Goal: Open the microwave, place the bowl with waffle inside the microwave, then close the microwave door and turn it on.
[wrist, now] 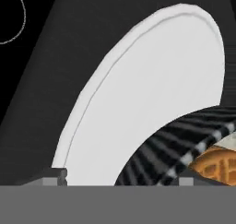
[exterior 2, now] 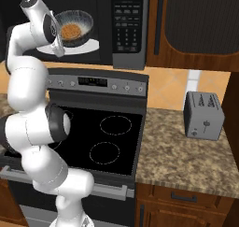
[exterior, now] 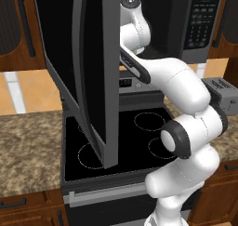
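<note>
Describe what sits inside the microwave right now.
Over the microwave's white turntable is the bowl, holding the waffle. The arm covers the cavity's left side.

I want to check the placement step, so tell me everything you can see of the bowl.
The bowl is small and round, grey-blue to dark, with pale stripes radiating down its patterned sides. It is tilted toward the front over the white turntable inside the open microwave, toward the turntable's near edge in the hand view. The round orange-brown waffle lies flat inside it, narrower than the rim. The gripper is close beside the bowl; whether its fingers touch it is unclear.
</note>
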### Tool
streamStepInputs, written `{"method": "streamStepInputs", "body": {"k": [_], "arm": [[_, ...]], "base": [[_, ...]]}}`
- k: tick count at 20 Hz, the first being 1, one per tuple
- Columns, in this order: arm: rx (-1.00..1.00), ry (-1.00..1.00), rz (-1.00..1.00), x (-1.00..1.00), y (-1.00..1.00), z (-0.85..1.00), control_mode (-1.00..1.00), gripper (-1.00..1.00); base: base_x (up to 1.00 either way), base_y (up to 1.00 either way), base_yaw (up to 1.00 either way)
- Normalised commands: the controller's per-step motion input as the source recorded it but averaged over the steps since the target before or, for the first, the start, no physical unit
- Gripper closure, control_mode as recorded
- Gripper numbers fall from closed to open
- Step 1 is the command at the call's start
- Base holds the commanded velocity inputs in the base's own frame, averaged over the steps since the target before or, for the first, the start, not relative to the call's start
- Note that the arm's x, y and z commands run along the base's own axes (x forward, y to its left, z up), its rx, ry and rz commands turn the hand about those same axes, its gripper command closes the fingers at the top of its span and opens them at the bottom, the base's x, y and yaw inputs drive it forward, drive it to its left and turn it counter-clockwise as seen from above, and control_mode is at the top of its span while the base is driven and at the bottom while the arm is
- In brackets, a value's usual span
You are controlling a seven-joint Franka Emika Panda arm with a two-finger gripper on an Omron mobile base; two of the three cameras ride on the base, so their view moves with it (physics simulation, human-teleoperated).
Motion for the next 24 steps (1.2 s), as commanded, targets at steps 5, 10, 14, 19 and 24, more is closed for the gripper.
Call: {"method": "streamStepInputs", "body": {"k": [5, 10, 14, 19, 24], "arm": [[-0.01, -0.16, 0.18, -0.92, 0.04, 0.3, -1.0, -1.0], [0.0, -0.2, 0.11, -0.77, 0.0, 0.3, -1.0, -1.0], [0.0, -0.14, 0.0, -0.87, 0.0, 0.14, -1.0, -1.0], [0.0, -0.08, 0.0, -1.0, 0.0, 0.19, -1.0, -1.0], [0.0, 0.0, 0.0, -1.0, 0.0, 0.04, -1.0, -1.0]], "base": [[0.0, 0.0, 0.0], [0.0, 0.0, 0.0], [0.0, 0.0, 0.0], [0.0, 0.0, 0.0], [0.0, 0.0, 0.0]]}}
